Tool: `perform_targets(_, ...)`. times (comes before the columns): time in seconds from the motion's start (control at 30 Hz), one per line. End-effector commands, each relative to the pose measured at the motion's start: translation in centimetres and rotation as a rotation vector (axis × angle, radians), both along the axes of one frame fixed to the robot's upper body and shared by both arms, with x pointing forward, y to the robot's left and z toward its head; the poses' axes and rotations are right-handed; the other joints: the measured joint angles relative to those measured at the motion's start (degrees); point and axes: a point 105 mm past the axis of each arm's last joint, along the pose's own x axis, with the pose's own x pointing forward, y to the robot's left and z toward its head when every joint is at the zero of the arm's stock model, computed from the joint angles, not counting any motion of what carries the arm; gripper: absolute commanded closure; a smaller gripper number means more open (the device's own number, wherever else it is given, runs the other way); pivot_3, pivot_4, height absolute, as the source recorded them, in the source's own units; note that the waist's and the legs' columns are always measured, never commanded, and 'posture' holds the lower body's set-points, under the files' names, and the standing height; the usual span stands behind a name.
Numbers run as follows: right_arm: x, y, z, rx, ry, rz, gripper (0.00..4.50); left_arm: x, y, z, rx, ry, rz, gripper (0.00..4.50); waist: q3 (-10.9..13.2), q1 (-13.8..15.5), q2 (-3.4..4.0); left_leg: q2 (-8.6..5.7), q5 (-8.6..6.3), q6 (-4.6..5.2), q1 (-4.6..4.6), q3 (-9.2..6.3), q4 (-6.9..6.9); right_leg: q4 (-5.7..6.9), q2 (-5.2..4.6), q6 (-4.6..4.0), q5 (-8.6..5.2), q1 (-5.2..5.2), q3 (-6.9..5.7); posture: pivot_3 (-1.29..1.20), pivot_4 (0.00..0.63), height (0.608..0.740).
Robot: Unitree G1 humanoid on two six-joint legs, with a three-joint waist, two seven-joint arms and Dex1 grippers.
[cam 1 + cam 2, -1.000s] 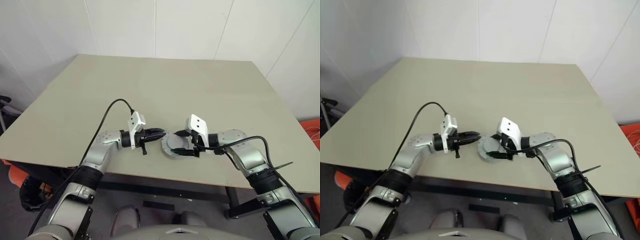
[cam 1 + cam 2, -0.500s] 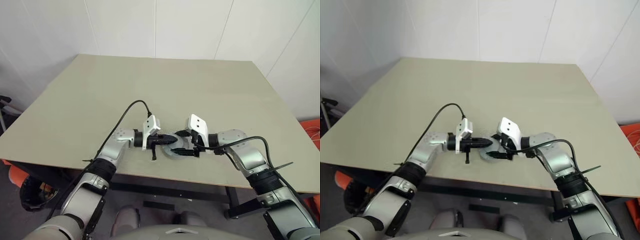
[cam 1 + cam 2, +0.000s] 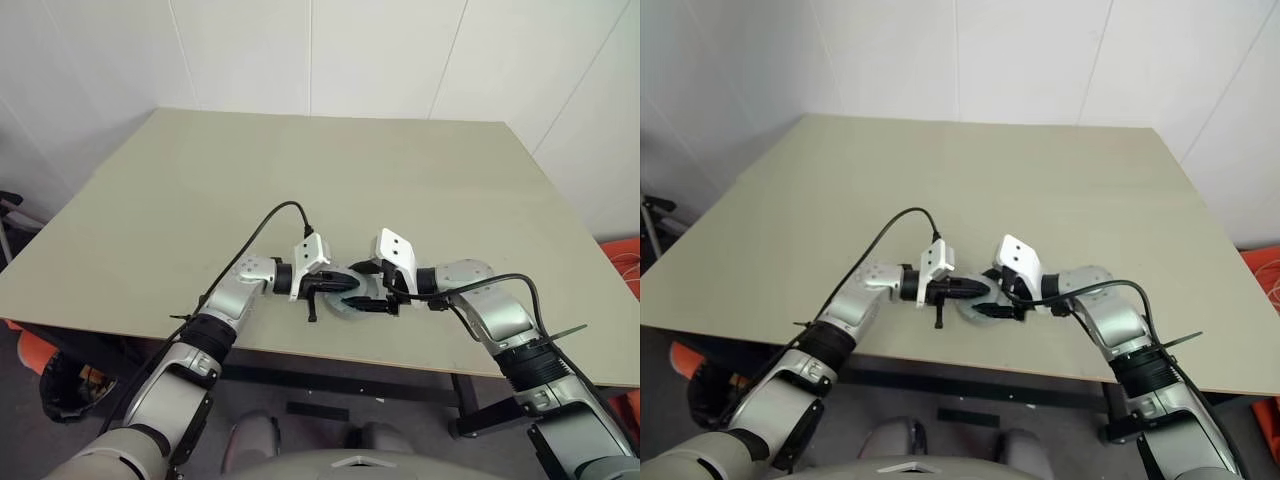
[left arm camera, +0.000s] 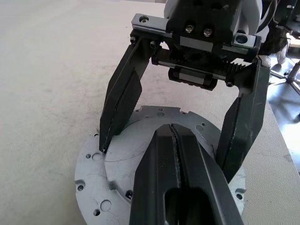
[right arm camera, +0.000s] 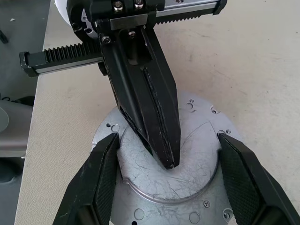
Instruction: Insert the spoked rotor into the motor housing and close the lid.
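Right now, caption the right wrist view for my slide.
Shut left gripper presses its tips on the grey lid while the right gripper straddles it, fingers wide.

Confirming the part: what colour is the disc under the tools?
Dull silver-grey disc, finely scratched; clearest in the right wrist view.

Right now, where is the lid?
The lid lies near the table's front edge, between the right gripper's open fingers, under the shut left gripper.

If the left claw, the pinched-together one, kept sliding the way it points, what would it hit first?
Probably the right gripper. The shut left gripper lies over the round grey lid, aimed between the right gripper's spread fingers, so its body behind them seems first in line, though depth is hard to judge.
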Motion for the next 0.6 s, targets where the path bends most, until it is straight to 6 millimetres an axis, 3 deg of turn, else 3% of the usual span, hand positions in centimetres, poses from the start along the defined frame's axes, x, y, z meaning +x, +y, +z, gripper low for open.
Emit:
perform_targets(0.03,-0.3,-0.7,-1.3,-0.052,0.044,-0.028,1.3,-0.2,0.1,-0.7,0.06,0.01,-0.013,4.47,0.0,0.0,0.01,0.0,0.0,0.0,0.01,0.0,0.0,0.0,0.0,0.0,0.0,0.0,0.0,0.0,0.0,0.74)
perform_targets(0.13,-0.3,-0.5,-0.9,-0.027,0.053,-0.031,1.3,-0.4,0.1,-0.7,0.06,0.013,-0.016,4.47,0.0,0.0,0.01,0.0,0.0,0.0,0.01,0.0,-0.02,-0.02,0.0,0.0,0.0,0.0,0.0,0.0,0.0,0.74)
perform_targets(0.27,-0.1,-0.4,-0.1,-0.003,0.05,-0.034,0.01,-0.4,0.0,-0.6,0.054,0.014,-0.012,4.5,0.0,0.0,0.01,-0.01,0.0,0.0,0.0,0.0,-0.05,-0.03,0.0,0.0,-0.01,0.0,0.0,0.0,0.0,0.74)
perform_targets(0.6,0.1,-1.8,2.9,0.057,0.022,-0.055,0.01,-0.5,-0.1,-0.3,0.042,0.017,-0.009,4.5,0.1,0.1,0.04,-0.02,0.0,0.01,-0.1,0.0,-0.08,-0.06,-0.01,0.0,0.0,-0.1,0.0,0.0,0.0,0.74)
